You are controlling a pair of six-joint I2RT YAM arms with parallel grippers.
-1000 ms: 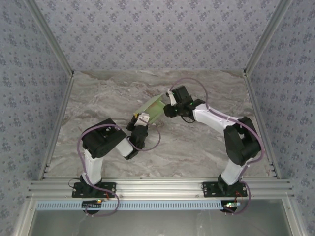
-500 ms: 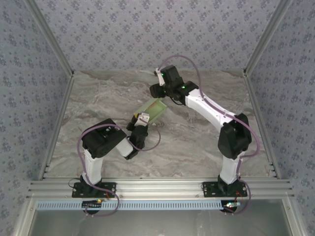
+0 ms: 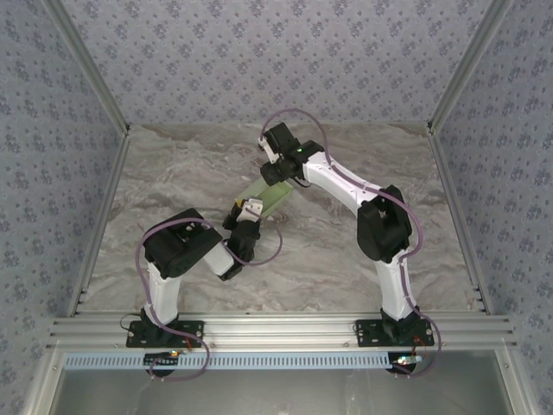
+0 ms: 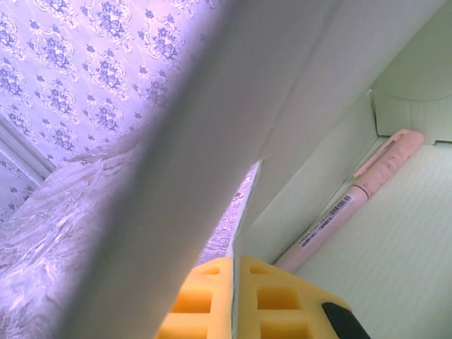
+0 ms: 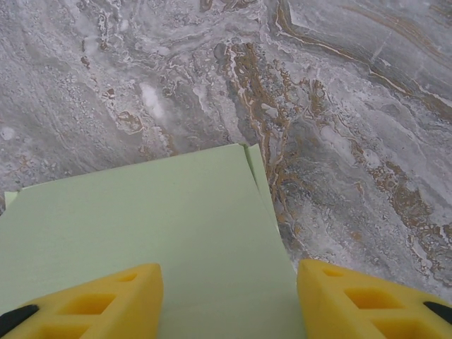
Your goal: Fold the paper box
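Note:
The paper box (image 3: 274,196) is pale green card, lying mid-table between my two grippers. My left gripper (image 3: 244,211) is shut on a thin wall edge of the box, and its yellow fingers (image 4: 282,296) pinch that card in the left wrist view. A pale pink pen-like stick (image 4: 353,205) lies inside the box (image 4: 395,268) along the wall. My right gripper (image 3: 271,172) hovers over the far end of the box. It (image 5: 229,304) stands open, with a flat green panel (image 5: 155,219) below and between its fingers, and I cannot tell whether they touch it.
The marble-patterned table (image 3: 363,173) is walled by patterned panels on three sides. Bare marble (image 5: 353,106) lies beyond the panel's far edge. The aluminium rail (image 3: 276,328) with both arm bases runs along the near edge.
My right arm has swung from the box's right side to above its far end, and its jaws have opened wider. The left gripper and the box have stayed put.

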